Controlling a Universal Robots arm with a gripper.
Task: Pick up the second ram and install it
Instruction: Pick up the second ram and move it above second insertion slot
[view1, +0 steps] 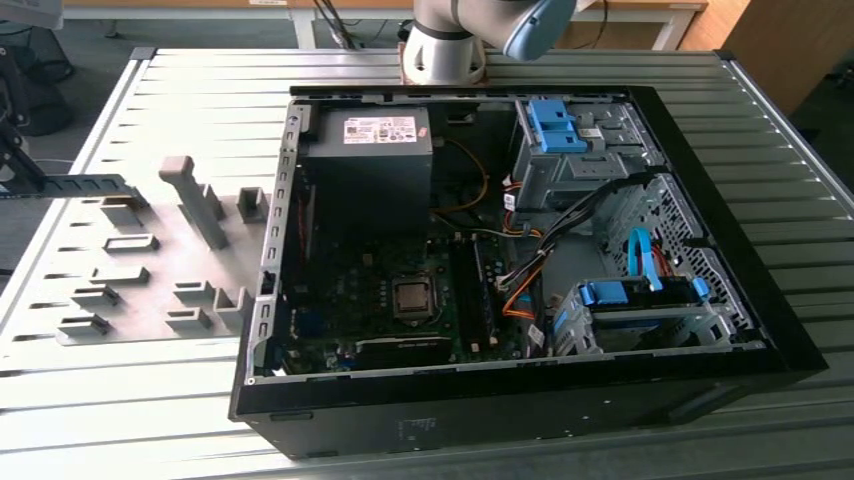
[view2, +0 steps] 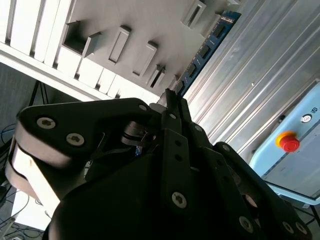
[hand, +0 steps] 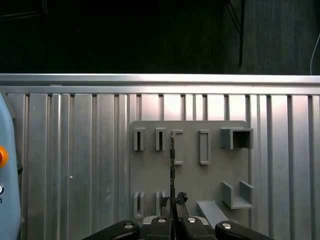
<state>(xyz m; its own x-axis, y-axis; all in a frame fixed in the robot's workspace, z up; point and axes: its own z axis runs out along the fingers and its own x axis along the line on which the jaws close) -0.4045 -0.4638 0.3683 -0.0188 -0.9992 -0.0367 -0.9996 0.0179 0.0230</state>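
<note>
The second ram (view2: 207, 47) is a long thin board with black chips, and my gripper (view2: 172, 97) is shut on one end of it. In the first wrist view the ram (hand: 172, 160) shows edge-on as a thin line rising from my gripper (hand: 172, 201), over the grey fixture plate (hand: 190, 172). In the exterior view the ram (view1: 80, 185) hangs level above the far left part of the fixture plate (view1: 147, 290), well apart from the open computer case (view1: 267, 400).
The case holds a motherboard (view1: 400, 300) with dark memory slots (view1: 467, 285), a power supply (view1: 371, 150) and blue drive-bay clips (view1: 554, 125). Grey blocks, one tall (view1: 200, 200), stand on the fixture plate. A red stop button (view2: 289, 142) sits beside the slatted table (view1: 200, 90).
</note>
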